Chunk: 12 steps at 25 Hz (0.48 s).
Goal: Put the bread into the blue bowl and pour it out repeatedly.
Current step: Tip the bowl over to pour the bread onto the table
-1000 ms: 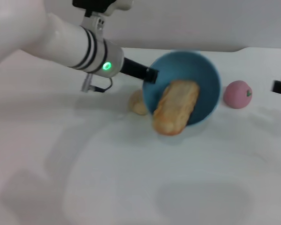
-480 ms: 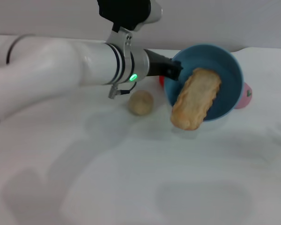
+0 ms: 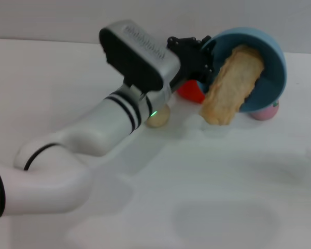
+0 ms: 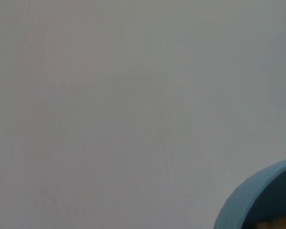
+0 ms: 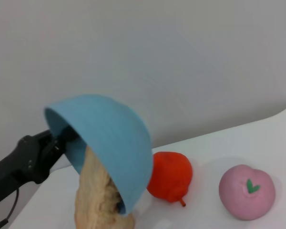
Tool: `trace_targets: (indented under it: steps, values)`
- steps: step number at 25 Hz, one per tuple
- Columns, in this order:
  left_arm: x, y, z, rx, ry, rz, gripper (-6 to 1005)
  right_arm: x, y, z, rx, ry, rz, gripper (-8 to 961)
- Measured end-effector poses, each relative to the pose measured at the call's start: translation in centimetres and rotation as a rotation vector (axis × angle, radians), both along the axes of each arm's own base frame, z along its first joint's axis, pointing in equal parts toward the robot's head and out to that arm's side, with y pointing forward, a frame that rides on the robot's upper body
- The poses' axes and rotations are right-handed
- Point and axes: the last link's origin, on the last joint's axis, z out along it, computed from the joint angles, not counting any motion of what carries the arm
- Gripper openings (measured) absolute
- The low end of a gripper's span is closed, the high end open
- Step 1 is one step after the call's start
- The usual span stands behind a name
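Head view: my left hand (image 3: 206, 56) grips the tipped blue bowl (image 3: 272, 62) by its rim. The bread (image 3: 231, 85) sticks out over the rim. I see no right hand.

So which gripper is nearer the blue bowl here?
Left. The left gripper is clamped on the rim of the tipped blue bowl, with the bread sticking out. The right gripper is out of the head view, off to the bowl's right side.

place: lab-like test bench | evidence: bare white table (image 3: 207, 197), plain grey wall (image 5: 157, 52)
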Motion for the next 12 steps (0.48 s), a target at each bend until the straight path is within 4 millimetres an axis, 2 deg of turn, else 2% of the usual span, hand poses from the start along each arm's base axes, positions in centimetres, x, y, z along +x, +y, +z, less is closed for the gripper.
trace_targets:
  steps: [6,12]
  values:
    - [-1.1,-0.3,0.4,0.09,0.081,-0.132,19,0.2,-0.4,-0.1,-0.001,0.007,-0.011,537]
    - [-1.2,-0.4,0.0,0.16,0.3,-0.299,25,0.1,-0.3,-0.6,-0.012,0.024,-0.008,536]
